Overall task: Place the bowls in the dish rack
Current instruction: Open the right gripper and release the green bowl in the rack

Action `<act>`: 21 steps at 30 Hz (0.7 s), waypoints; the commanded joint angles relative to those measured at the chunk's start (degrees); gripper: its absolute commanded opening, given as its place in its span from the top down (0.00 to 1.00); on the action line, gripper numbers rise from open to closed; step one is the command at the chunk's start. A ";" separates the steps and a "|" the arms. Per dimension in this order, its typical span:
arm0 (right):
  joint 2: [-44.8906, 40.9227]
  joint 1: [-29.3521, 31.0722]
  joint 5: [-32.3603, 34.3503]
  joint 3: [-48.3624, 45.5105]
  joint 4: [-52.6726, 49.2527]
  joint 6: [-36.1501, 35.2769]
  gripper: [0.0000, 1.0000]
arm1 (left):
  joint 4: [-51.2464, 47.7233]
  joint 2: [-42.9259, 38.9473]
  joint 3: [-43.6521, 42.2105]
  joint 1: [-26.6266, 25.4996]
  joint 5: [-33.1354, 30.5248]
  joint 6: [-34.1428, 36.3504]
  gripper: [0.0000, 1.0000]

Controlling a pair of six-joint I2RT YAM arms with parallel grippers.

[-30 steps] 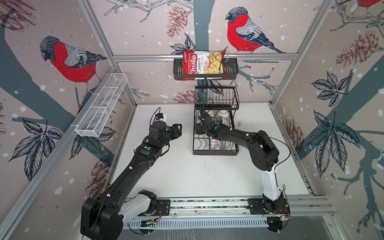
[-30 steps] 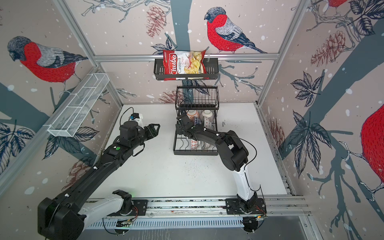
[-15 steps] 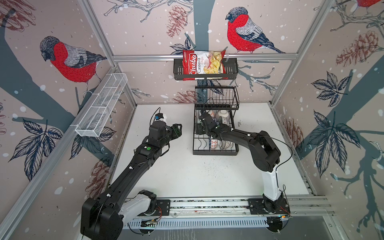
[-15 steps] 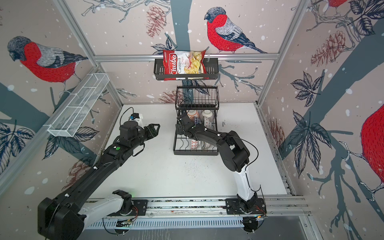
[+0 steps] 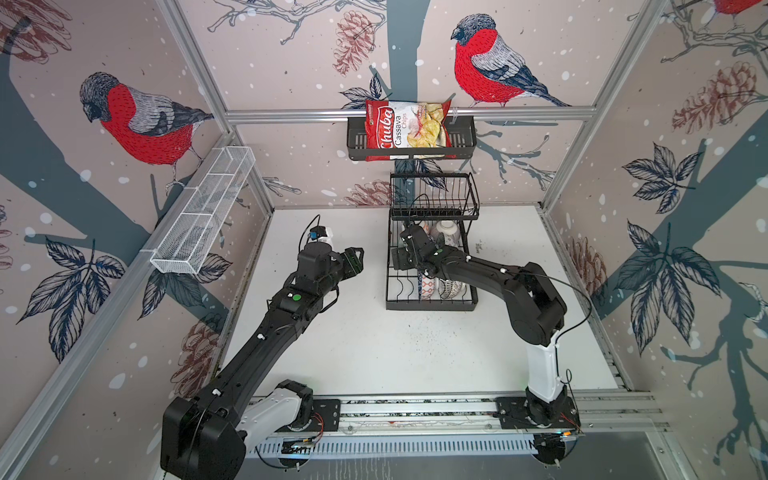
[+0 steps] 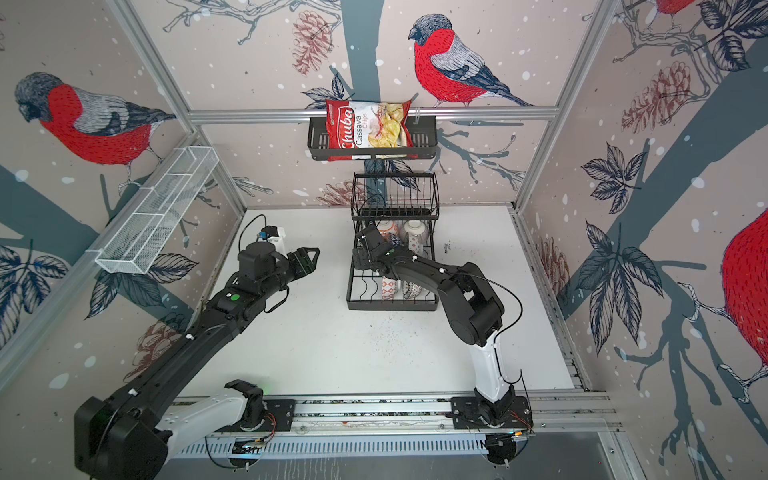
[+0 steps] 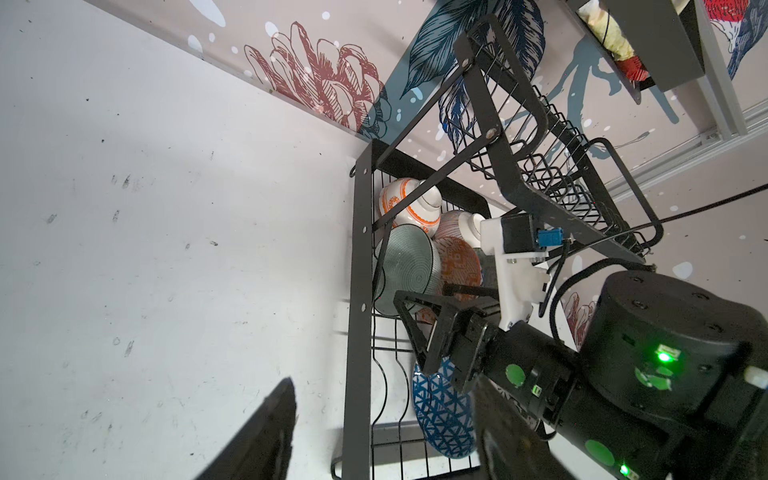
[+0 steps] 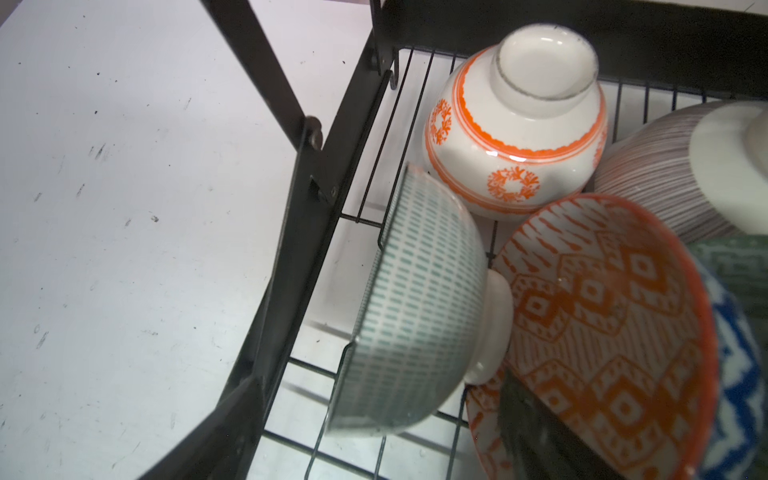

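Observation:
The black dish rack [image 5: 432, 306] [image 6: 392, 307] stands at the back of the white table. Several bowls sit in its lower tier. A grey-green bowl [image 8: 419, 299] [image 7: 409, 266] stands on edge between the wires, leaning on an orange-patterned bowl [image 8: 602, 316]. An upturned orange floral bowl [image 8: 515, 137], a pink-lined bowl [image 8: 665, 174] and a blue-triangle bowl [image 7: 442, 415] are beside them. My right gripper [image 8: 374, 432] [image 5: 401, 259] is open inside the lower tier, its fingers apart from the grey-green bowl on either side. My left gripper [image 5: 357, 259] [image 7: 384, 399] hovers open and empty left of the rack.
The rack's upper basket tier [image 5: 434, 199] hangs just over my right wrist. A black shelf [image 5: 463, 139] on the back wall holds a bag of chips [image 5: 405, 129]. A white mesh basket [image 5: 203, 212] runs along the left wall. The arms' rail [image 5: 415, 409] borders the front.
My right gripper's jaws have spread wider around the grey-green bowl, which now rests on the rack wires. The left arm has not moved.

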 commanded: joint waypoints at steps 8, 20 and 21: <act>-3.14 -0.17 -2.21 -0.76 1.63 -0.27 0.11 | 0.76 -0.46 -0.11 0.15 0.14 0.09 0.33; -9.98 0.18 -6.84 -4.60 7.18 -3.39 0.11 | 0.94 -0.69 -0.72 0.44 -0.91 0.30 0.33; -10.49 0.14 -6.90 -4.96 7.44 -3.46 0.11 | 0.97 -0.80 -0.72 0.59 -0.99 0.29 0.34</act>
